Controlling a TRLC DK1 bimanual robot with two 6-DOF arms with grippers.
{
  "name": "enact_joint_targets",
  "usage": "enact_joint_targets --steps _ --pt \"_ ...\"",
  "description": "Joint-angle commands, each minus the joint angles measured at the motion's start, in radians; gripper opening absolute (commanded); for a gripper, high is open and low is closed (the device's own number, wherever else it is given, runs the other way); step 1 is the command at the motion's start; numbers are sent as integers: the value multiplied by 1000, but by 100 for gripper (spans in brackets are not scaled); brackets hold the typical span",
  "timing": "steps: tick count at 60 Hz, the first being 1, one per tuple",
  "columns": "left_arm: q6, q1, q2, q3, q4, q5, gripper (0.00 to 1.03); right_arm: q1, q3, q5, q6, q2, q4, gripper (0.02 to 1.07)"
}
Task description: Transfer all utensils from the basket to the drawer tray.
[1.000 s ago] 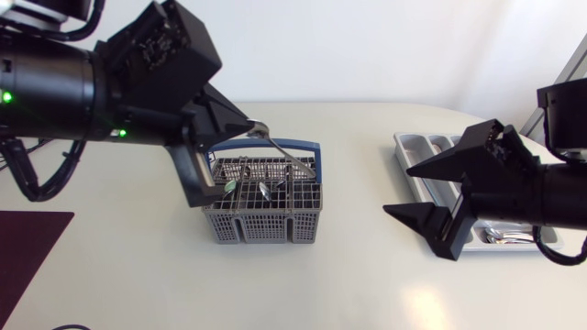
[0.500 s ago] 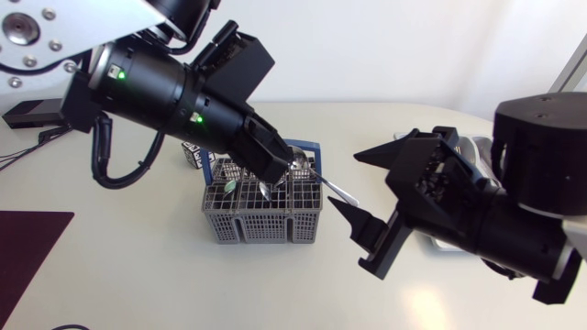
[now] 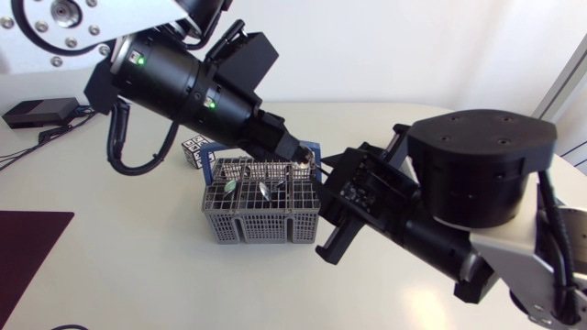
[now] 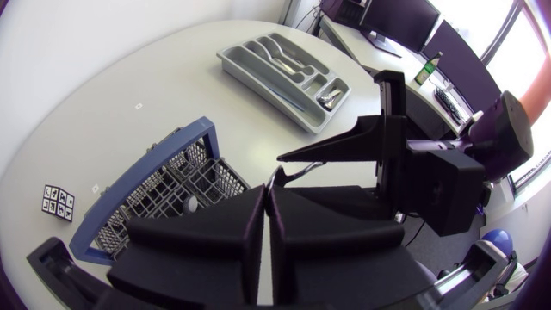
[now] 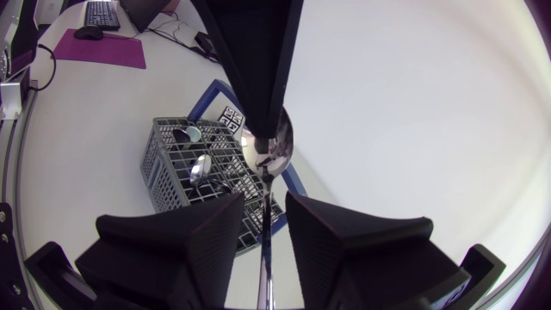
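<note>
Left gripper (image 5: pixel 266 125) is clenched on the spoon (image 5: pixel 269 151) at its bowl, well above the rim of the basket (image 3: pixel 261 227). Right gripper (image 5: pixel 265 220) is spread; the handle passes between its fingers untouched. Right wrist view shows the spoon's full length, bowl at the left fingertips and long axis running straight into the right gripper. Head view hides most of it. Only the left wrist view shows the drawer tray (image 4: pixel 245 67), well apart.

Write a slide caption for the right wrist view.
Left claw holds a spoon by its bowl; open right claw flanks the handle.
</note>
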Motion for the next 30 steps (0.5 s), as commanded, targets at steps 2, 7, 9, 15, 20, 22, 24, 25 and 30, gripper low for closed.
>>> enact_joint_targets --steps 2,7,9,15,20,22,24,25,30 --pt "-31 15 16 38 -17 15 3 9 -19 26 -28 24 28 18" --pt "-36 24 25 40 -22 20 3 7 -17 29 -28 24 31 11" --pt "-39 25 27 40 -22 21 3 7 -17 32 -29 26 29 9" --pt "-43 25 34 44 -28 26 3 7 -17 32 -28 29 25 8" --pt "-46 25 37 58 -35 44 7 2 -22 28 -28 33 26 7" --pt "-46 27 37 63 -35 52 10 1 -24 26 -28 33 25 8" --pt "-49 30 37 69 -35 63 14 -1 -27 22 -28 33 23 8" --pt "-56 32 37 76 -35 67 19 -1 -28 20 -28 32 21 7" --pt "-56 39 34 101 -26 67 37 1 -40 19 -28 29 18 7"
